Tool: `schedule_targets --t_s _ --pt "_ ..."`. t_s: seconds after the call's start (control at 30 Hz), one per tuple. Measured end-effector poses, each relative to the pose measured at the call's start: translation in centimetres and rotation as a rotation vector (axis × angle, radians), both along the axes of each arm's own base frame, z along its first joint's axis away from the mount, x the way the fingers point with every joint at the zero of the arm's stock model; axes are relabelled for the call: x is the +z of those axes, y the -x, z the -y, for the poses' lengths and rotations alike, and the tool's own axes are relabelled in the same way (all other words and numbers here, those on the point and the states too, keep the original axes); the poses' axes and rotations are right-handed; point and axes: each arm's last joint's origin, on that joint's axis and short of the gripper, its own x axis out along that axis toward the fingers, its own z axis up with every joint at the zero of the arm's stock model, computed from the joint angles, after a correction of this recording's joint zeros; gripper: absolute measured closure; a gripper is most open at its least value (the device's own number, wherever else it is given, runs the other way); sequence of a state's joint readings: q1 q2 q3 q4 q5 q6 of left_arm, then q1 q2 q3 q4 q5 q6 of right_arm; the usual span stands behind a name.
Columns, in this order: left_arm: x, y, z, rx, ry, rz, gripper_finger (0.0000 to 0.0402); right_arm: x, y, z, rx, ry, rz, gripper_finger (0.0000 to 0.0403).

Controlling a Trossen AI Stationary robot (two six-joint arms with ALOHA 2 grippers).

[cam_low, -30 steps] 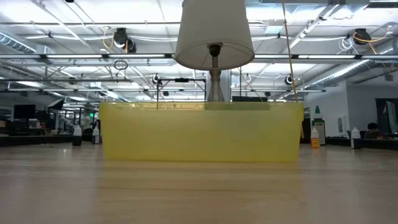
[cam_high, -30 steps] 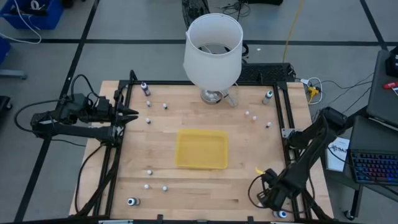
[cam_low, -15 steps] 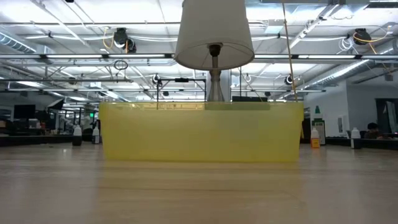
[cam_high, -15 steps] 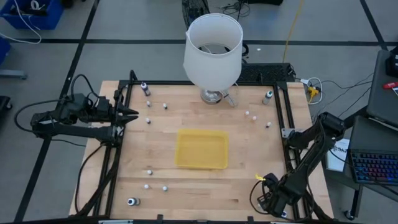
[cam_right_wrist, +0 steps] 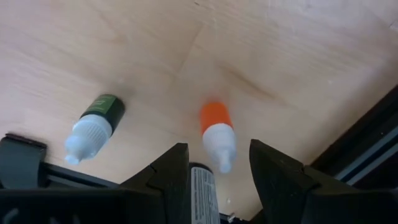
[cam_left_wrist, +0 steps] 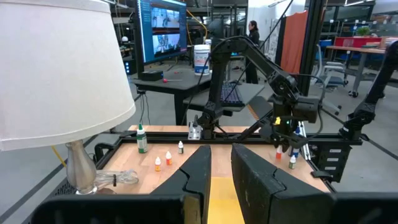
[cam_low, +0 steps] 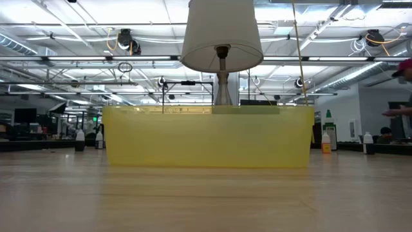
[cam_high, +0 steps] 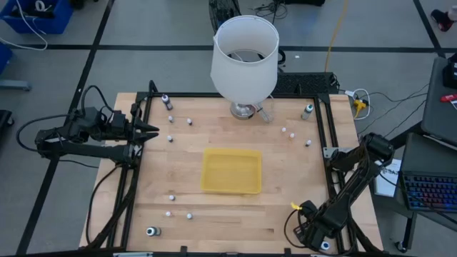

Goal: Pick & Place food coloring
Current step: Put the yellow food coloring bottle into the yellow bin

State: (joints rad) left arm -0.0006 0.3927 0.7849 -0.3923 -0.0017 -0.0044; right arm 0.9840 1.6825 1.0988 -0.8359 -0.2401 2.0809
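Note:
Several tiny food coloring bottles stand scattered on the wooden table [cam_high: 285,185], such as one [cam_high: 189,121] far left and one [cam_high: 168,213] near left. My right gripper [cam_right_wrist: 217,177] is at the near right corner [cam_high: 313,232], pointing down and open. An orange bottle with a white cap [cam_right_wrist: 217,132] stands on the wood between its two fingers without touching them. A green-labelled bottle with a white cap [cam_right_wrist: 93,127] stands beside it. My left gripper [cam_high: 148,130] waits at the left edge, fingers [cam_left_wrist: 196,177] a narrow gap apart.
A flat yellow tray [cam_high: 231,171] lies mid-table and fills the low view [cam_low: 208,136]. A white-shaded lamp [cam_high: 244,50] stands at the far edge. Black frame rails [cam_high: 332,153] border the table. A dark bottle [cam_high: 151,230] stands at the near left. A person's arm [cam_low: 399,111] shows far right.
My right arm has swung toward the table's near edge and brought its gripper down over the bottles at the near right corner. The left arm and the bottles have kept still.

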Motion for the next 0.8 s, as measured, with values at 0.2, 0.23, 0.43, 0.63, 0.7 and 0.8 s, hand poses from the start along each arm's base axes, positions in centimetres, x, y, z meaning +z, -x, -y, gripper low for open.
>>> schedule_targets --t_s 0.2,0.23,0.43,0.63,0.7,0.8 --pt "0.0 0.01 0.0 0.0 0.0 0.0 0.0334 -0.06 0.11 0.16 0.0 0.019 -0.012 0.0245" --pt "-0.01 -0.01 0.0 0.0 0.0 0.0 0.0334 -0.06 0.11 0.17 0.0 0.02 -0.012 0.0245" --pt "-0.01 0.0 0.0 0.0 0.0 0.0 0.0334 -0.06 0.11 0.18 -0.001 0.021 -0.012 0.0245" --pt "-0.01 -0.01 0.0 0.0 0.0 0.0 0.0334 -0.06 0.1 0.17 -0.001 0.021 -0.011 0.0245" --pt "-0.01 0.0 0.0 0.0 0.0 0.0 0.0334 -0.08 0.11 0.19 -0.002 0.022 -0.011 0.0245" --pt "-0.01 0.0 0.0 0.0 0.0 0.0 0.0334 -0.13 0.11 0.19 -0.006 0.021 -0.011 0.0245"
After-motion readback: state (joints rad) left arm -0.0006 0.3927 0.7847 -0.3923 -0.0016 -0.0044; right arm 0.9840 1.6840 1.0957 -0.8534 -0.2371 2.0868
